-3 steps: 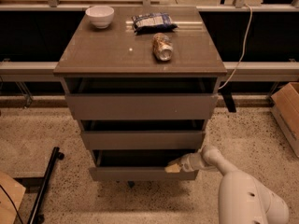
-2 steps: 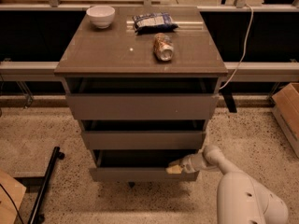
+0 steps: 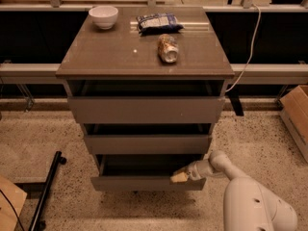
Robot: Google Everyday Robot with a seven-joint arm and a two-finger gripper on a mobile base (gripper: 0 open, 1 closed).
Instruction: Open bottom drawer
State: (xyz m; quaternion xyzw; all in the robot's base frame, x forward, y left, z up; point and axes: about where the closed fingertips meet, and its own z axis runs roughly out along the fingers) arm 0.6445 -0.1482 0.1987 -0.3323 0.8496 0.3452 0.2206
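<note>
Low, gripper (image 3: 179, 177) at the flat grey bottom drawer (image 3: 137, 183).

The gripper (image 3: 179, 177) of the white robot arm (image 3: 255, 203) sits at the top edge of the grey-brown bottom drawer (image 3: 144, 183), near its right end; the arm's body runs off the lower edge. The drawer's inside lies in shadow (contents cannot be made out). A brown cardboard box (image 3: 296, 110) is cropped at right, a pale wooden board (image 3: 8, 205) at lower left. Print on the blue-and-white snack packet (image 3: 159, 22) is too small to read.
</note>
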